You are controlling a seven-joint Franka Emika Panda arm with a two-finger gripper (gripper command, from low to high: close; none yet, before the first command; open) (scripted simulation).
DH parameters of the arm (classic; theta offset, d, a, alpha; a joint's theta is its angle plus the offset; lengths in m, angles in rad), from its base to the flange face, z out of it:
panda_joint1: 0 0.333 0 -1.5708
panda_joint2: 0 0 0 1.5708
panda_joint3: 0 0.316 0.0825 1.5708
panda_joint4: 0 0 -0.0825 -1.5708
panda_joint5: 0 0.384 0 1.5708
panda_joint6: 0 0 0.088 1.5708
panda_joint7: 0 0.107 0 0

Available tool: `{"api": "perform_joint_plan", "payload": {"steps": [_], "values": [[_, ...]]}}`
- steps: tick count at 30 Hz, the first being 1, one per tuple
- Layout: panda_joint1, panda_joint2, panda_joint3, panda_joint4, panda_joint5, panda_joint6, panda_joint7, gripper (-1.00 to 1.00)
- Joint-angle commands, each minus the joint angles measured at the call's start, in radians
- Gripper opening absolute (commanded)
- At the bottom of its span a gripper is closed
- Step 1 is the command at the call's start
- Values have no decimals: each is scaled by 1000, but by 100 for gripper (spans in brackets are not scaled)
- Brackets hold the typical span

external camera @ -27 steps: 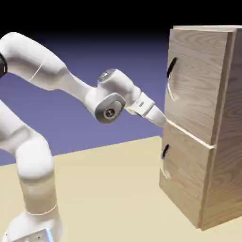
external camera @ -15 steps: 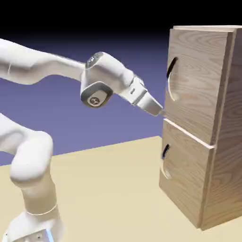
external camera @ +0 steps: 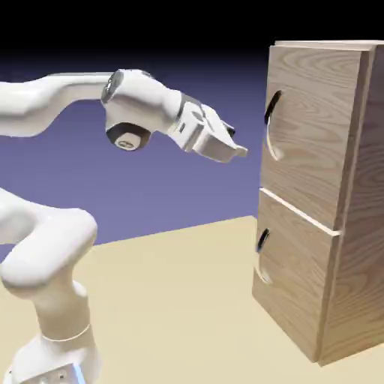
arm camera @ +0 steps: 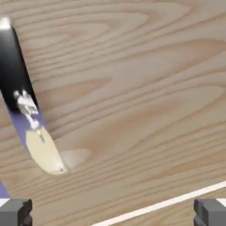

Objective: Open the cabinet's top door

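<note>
Left of cabinet (external camera: 319,195): gripper (external camera: 238,151), apart from top door (external camera: 300,135)
Hand view only: fingers (arm camera: 15,212) wide, handle (arm camera: 31,114) at left

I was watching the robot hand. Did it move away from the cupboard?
Yes. The gripper rose and backed off leftward from the cabinet, leaving a gap below the top door's handle.

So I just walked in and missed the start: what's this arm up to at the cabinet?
The white robot arm is reaching toward the cabinet to open its top door. At this moment the gripper hangs in the air short of the door's face, a little lower than the middle of the curved handle, with a gap between them. In the hand view the fingertips stand wide apart with nothing between them. Both doors look shut.
</note>
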Motion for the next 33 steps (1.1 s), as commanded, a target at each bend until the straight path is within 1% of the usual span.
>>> {"api": "perform_joint_plan", "payload": {"steps": [1,24,26,30,31,32,33], "values": [[-24,-20,19,2,44,-14,-20,0],[-570,-482,443,59,1044,-328,-483,0],[-579,-489,450,60,1060,-333,-490,0],[-715,-442,510,190,1145,-335,-508,0],[-715,-442,510,190,1145,-335,-508,-100],[-715,-442,510,190,1145,-335,-508,-100],[-702,-437,492,162,1150,-378,-534,-100]]}}
